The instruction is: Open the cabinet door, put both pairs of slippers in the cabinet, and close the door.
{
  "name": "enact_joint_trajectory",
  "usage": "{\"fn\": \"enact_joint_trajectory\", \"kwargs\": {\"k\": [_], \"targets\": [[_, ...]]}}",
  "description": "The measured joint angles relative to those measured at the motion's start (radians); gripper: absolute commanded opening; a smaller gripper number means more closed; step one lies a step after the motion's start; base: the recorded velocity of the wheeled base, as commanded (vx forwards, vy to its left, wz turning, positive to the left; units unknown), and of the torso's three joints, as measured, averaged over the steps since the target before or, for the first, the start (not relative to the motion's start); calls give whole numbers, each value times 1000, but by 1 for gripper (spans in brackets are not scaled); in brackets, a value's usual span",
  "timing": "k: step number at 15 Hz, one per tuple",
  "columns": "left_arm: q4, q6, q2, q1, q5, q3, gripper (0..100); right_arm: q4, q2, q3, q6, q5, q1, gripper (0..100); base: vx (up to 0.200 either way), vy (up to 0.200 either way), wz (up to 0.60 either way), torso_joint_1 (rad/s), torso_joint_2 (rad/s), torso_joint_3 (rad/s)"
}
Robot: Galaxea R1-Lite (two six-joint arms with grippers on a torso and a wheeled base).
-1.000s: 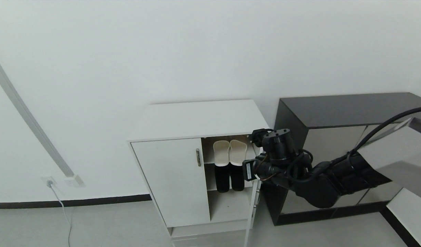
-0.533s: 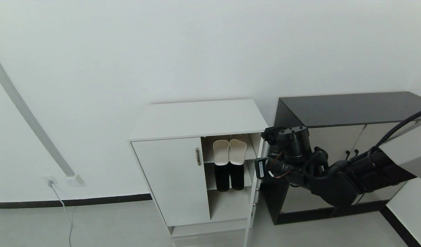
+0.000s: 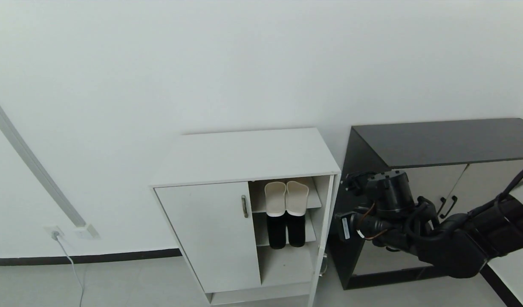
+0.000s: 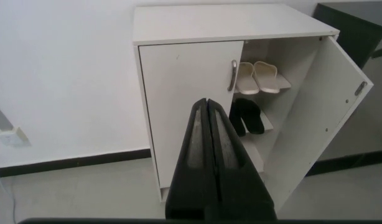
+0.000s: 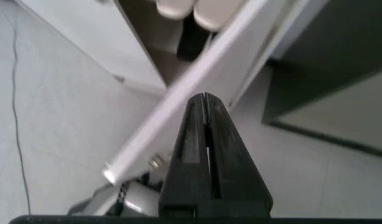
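The white cabinet (image 3: 244,155) stands against the wall, its left door shut and its right door (image 3: 325,238) swung out towards me, edge-on. A white pair of slippers (image 3: 286,197) lies on the upper shelf and a black pair (image 3: 287,230) on the shelf below. My right gripper (image 3: 351,179) is shut and holds nothing, just right of the open door, on its outer side. In the right wrist view the shut gripper (image 5: 205,98) points at the door's edge (image 5: 178,106). My left gripper (image 4: 207,102) is shut and empty, held back from the cabinet (image 4: 178,87).
A black cabinet (image 3: 436,140) with mirrored doors stands close to the right of the open door. A wall socket with a cable (image 3: 54,234) sits low on the left wall. Grey floor lies in front.
My right gripper has drawn back rightward from the cabinet opening to the outer side of the open door. The head camera has shifted slightly; the slippers stay on their shelves.
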Motion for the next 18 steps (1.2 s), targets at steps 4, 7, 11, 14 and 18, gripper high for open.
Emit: {"fn": "enact_joint_trajectory", "kwargs": {"k": [4, 7, 11, 14, 18], "targets": [[0, 1, 0, 0, 0, 0, 0, -54, 39, 20, 0, 7, -3, 0, 0, 0, 0, 0, 0, 0], [0, 1, 0, 0, 0, 0, 0, -71, 94, 0, -1, 10, -9, 0, 0, 0, 0, 0, 0, 0], [0, 0, 0, 0, 0, 0, 0, -72, 149, -50, 1, 11, -13, 0, 0, 0, 0, 0, 0, 0], [0, 0, 0, 0, 0, 0, 0, -77, 182, -98, 7, 11, -13, 0, 0, 0, 0, 0, 0, 0], [0, 0, 0, 0, 1, 0, 0, -185, 254, -136, 7, 9, -23, 0, 0, 0, 0, 0, 0, 0]]}}
